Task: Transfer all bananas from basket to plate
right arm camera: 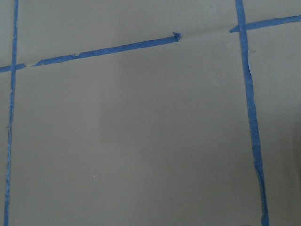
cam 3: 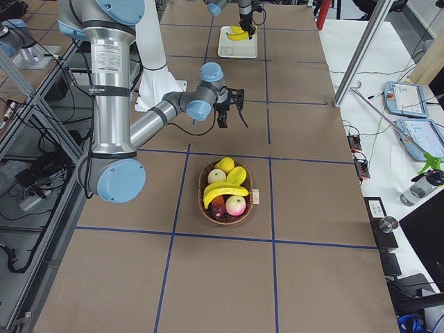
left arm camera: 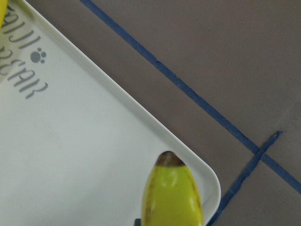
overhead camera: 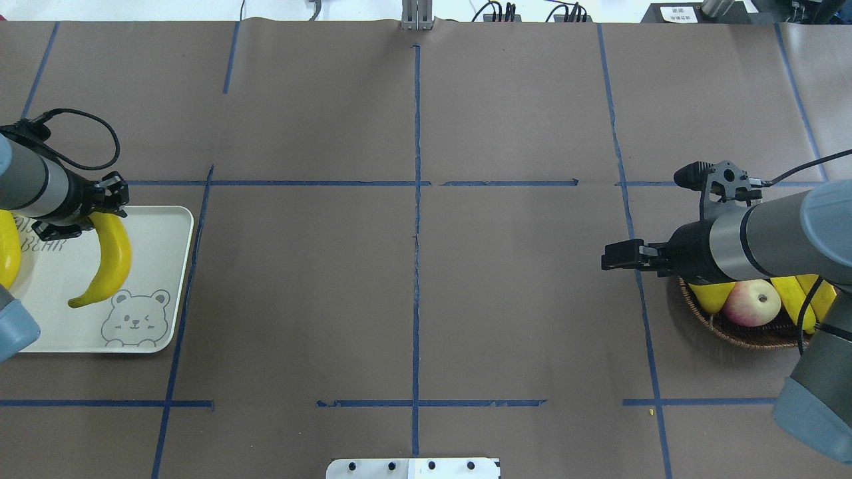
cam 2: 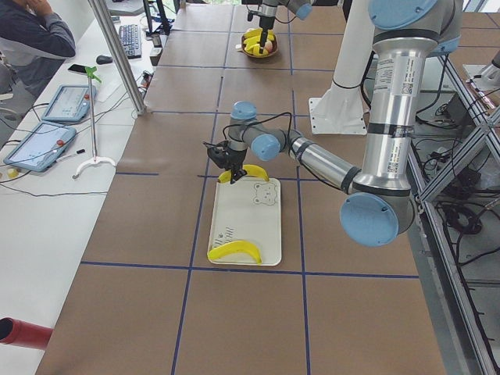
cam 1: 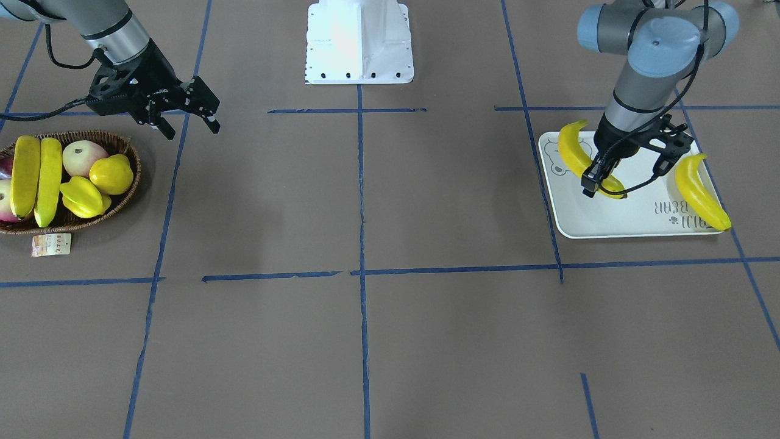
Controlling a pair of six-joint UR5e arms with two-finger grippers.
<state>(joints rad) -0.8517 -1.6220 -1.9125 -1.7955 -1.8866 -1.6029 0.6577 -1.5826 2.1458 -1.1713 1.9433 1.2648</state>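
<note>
Looking from the front-facing view: left gripper [cam 1: 600, 180] fingers pinched narrow on one end of a banana [cam 1: 576, 149] held above the plate [cam 1: 609, 214]; second banana [cam 1: 701, 192] lies along the plate's rim; right gripper [cam 1: 192, 131] fingers spread, empty, near the basket [cam 1: 125, 204] holding two more bananas [cam 1: 27, 177]. Overhead: that banana's free tip near the bear drawing [overhead camera: 136, 319]. Left wrist: banana tip by plate corner. Right wrist: tabletop [right arm camera: 141, 141], blue tape [right arm camera: 251, 117]

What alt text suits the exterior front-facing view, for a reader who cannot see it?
At right, the left gripper holds a banana above the plate; a second banana lies along the plate's edge. At left, two more bananas lie in the wicker basket among other fruit, and the open right gripper hangs empty beside it.
</note>
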